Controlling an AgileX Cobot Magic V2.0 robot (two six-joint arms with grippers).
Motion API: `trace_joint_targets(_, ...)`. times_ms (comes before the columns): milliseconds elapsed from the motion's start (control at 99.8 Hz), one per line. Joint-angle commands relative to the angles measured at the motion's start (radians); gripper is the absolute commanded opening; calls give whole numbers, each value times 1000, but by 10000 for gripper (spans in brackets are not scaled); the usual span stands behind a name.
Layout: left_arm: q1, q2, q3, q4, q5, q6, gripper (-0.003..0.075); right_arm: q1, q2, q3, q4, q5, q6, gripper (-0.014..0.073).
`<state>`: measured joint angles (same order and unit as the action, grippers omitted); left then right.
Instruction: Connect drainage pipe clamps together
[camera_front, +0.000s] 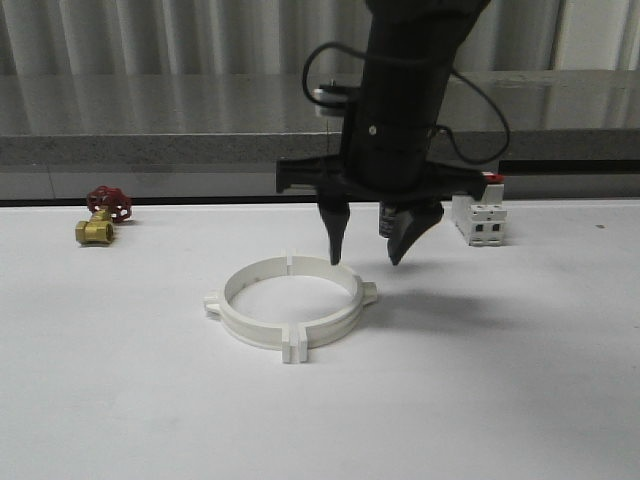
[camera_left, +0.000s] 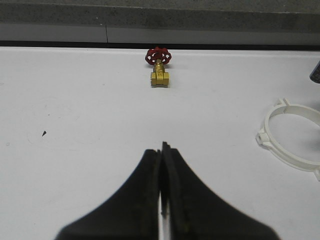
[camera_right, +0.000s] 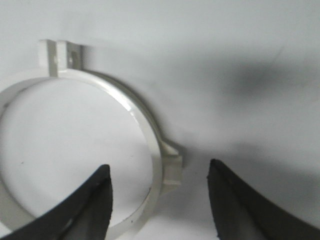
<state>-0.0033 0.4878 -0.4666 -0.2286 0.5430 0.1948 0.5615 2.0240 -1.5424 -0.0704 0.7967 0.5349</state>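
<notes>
The two white drainage pipe clamps (camera_front: 290, 308) lie on the white table as one closed ring, flanges meeting at front and back. My right gripper (camera_front: 366, 258) hangs open just above the ring's right rear part, one finger over the inside and one outside, touching nothing. In the right wrist view the clamps' rim and side tab (camera_right: 167, 165) sit between the spread fingertips of the right gripper (camera_right: 159, 176). In the left wrist view my left gripper (camera_left: 162, 147) is shut on nothing above bare table, with the clamps (camera_left: 287, 145) off to its side.
A brass valve with a red handwheel (camera_front: 103, 215) rests at the table's back left, also seen as the valve (camera_left: 159, 67). A white switch box with a red top (camera_front: 480, 213) stands at the back right. A grey ledge (camera_front: 150, 150) runs behind the table.
</notes>
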Motion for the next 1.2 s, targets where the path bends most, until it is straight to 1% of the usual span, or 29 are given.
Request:
trace_joint_targets(0,-10,2,-26,-19,-64,3,-21,-22,-108,-25,-14,13,-51,437)
trace_joint_targets(70,-10,2,-26,-19,-64,3,-21,-42,-146,-24,-14,33,-87,437)
trace_joint_targets(250,-10,2,-26,-19,-64,3,-21,-106,-264,-22,-18,25,-173,437)
trace_joint_targets(461,-10,2,-26,-19,-64,3,-21,-233,-415,31,-19,25,-257,437)
trace_joint_targets(571,-10,2,-26,-19,-64,3,-21,-326,-511,120,-19,18,-282,437)
trace_joint_targets(701,-10,2,-26,-19,-64,3,-21,-435,-635,258,-19,-27,-309,437)
trace_joint_targets(841,-10,2,-26,-19,-64,3,-21,-514,-780,412,-19,-54,-334,437)
trace_joint_targets(922,-10,2,-26,-19,-64,3,-21,-534,-872,495,-19,-55,-339,437)
trace_joint_targets(1192,-10,2,-26,-19,-64,3,-21,-535,-1180,745,-24,-81,-339,435)
